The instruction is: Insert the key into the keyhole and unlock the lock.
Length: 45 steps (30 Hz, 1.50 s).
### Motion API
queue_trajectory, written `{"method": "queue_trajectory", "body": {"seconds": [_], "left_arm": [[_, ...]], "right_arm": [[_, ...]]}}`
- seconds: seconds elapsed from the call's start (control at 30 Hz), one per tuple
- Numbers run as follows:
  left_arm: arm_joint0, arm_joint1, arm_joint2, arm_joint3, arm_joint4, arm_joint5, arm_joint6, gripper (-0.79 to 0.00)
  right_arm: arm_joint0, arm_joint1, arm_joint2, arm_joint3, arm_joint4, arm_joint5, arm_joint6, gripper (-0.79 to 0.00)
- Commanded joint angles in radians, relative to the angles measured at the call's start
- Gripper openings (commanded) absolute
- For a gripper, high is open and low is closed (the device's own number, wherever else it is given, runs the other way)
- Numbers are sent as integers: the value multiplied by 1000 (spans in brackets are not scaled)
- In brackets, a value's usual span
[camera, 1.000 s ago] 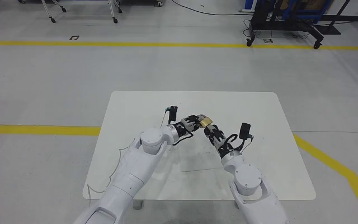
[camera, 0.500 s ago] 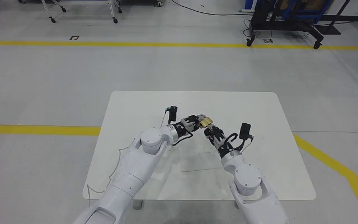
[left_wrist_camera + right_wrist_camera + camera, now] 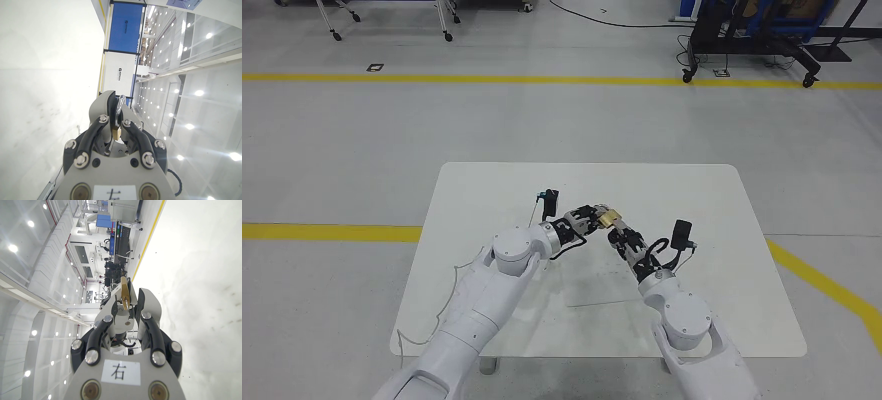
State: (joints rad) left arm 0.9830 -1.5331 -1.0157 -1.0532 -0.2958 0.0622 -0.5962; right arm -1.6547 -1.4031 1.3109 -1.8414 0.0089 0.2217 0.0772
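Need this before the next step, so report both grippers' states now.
Left gripper: closed on the padlock, gripping its shackle.
Right gripper: partly open.

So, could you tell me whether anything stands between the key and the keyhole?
Nothing visible does. In the right wrist view the keyhole of the lock faces the key, the key's tip in it. The left tool grips the lock away from the keyhole.
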Motion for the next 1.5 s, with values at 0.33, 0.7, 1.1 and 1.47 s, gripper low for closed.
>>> {"method": "queue_trajectory", "body": {"seconds": [0.33,0.7,1.1,1.47], "left_arm": [[-1,3,-10,7,-15,-10,6,-785],[4,9,-18,-4,-5,-5,13,-785],[23,13,-3,-49,33,26,29,-785],[28,15,-7,-57,11,42,26,-785]], "right_arm": [[-15,5,8,-13,2,-9,11,-551],[-17,9,9,-15,-7,-1,17,-785],[-13,11,-2,-14,-11,6,7,-785],[4,11,5,-7,15,31,2,0]]}}
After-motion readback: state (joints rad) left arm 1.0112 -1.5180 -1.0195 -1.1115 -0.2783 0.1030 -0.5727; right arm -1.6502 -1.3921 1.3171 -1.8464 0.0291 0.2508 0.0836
